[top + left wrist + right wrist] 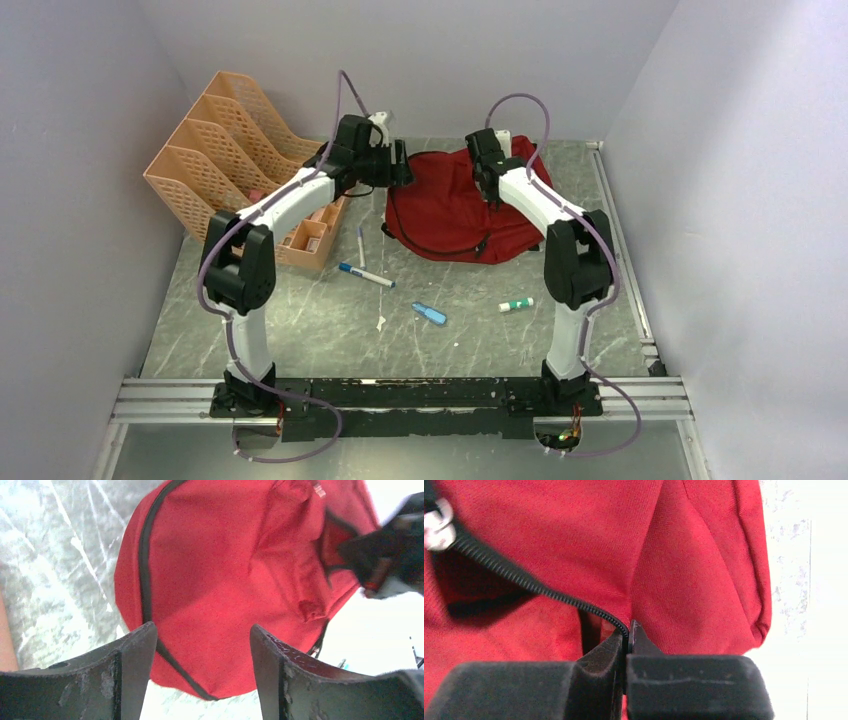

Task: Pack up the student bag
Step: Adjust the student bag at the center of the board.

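Observation:
The student bag is a soft dark-red backpack lying flat at the back middle of the table. My left gripper hovers at its left edge. In the left wrist view it stands open, with red fabric and a black piping line showing behind the gap and nothing between the fingers. My right gripper is down on the bag's top. The right wrist view shows it shut on the black zipper line of the bag. A silver zipper pull sits at the far left.
An orange file organiser and a small orange tray stand at the back left. On the table in front lie a blue-capped pen, a blue item and a green-and-white marker. Walls close in on both sides.

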Available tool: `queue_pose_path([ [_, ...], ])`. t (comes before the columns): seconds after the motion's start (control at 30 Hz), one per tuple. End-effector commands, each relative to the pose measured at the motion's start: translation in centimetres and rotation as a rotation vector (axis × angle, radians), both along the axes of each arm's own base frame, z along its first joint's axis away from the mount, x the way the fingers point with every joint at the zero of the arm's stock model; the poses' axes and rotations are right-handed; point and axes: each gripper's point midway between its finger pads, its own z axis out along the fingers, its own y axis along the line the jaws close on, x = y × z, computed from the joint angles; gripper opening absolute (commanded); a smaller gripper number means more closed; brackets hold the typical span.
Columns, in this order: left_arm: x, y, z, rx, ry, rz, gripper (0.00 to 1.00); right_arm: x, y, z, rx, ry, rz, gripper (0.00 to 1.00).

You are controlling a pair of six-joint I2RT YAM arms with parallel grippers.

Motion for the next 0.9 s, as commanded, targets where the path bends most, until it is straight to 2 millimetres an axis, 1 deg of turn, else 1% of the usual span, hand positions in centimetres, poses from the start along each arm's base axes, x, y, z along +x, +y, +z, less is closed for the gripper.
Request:
queue_pose_path([
  [0.0,-0.3,-2.6,2.3,-0.019,-0.087,-0.017,0.73,2.5,-2.4,-1.2,-0.052,-0.016,-0.041,0.00],
  [0.03,-0.7,-2.8,1.7,0.005,-0.073,-0.017,0.73,2.6,-2.3,-1.5,-0.046,-0.010,-0.038,0.00],
  [0.1,-1.7,-2.1,-0.2,0.068,-0.033,0.007,0.75,2.6,-2.2,-1.8,-0.029,0.000,-0.026,0.00],
  [0.2,-3.0,0.5,-2.3,0.150,-0.006,0.096,0.80,2.3,-1.3,-1.9,0.023,0.001,0.009,0.00],
  [0.27,-3.9,2.1,-3.1,0.184,0.006,0.147,0.85,1.9,-0.9,-1.9,0.049,0.000,0.022,0.00],
  [0.33,-4.5,3.2,-3.3,0.200,0.002,0.182,0.89,1.7,-0.7,-1.9,0.069,0.004,0.030,0.00],
  [0.47,-5.3,4.2,-4.4,0.229,0.024,0.205,0.91,1.2,-0.2,-1.9,0.100,0.012,0.037,0.00],
  [0.53,-5.4,4.2,-5.6,0.247,0.052,0.204,0.92,1.0,0.0,-1.8,0.119,0.009,0.043,0.00],
  [0.6,-5.0,3.9,-6.5,0.254,0.061,0.197,0.92,0.8,0.2,-1.6,0.134,0.008,0.048,0.00],
  [0.67,-4.2,3.4,-7.0,0.253,0.065,0.183,0.88,0.6,0.4,-1.4,0.142,0.010,0.053,0.00],
  [0.7,-3.7,3.2,-7.1,0.253,0.065,0.176,0.83,0.4,0.3,-1.2,0.144,0.013,0.051,0.00],
  [0.73,-3.3,2.8,-7.2,0.247,0.066,0.163,0.75,0.3,0.3,-1.0,0.146,0.011,0.050,0.00],
  [0.8,-2.5,2.5,-7.5,0.244,0.071,0.147,0.61,-0.1,0.3,-0.6,0.154,0.013,0.052,0.00],
  [0.87,-1.8,2.5,-7.6,0.235,0.079,0.138,0.48,-0.6,0.5,0.1,0.175,0.005,0.063,0.00],
])
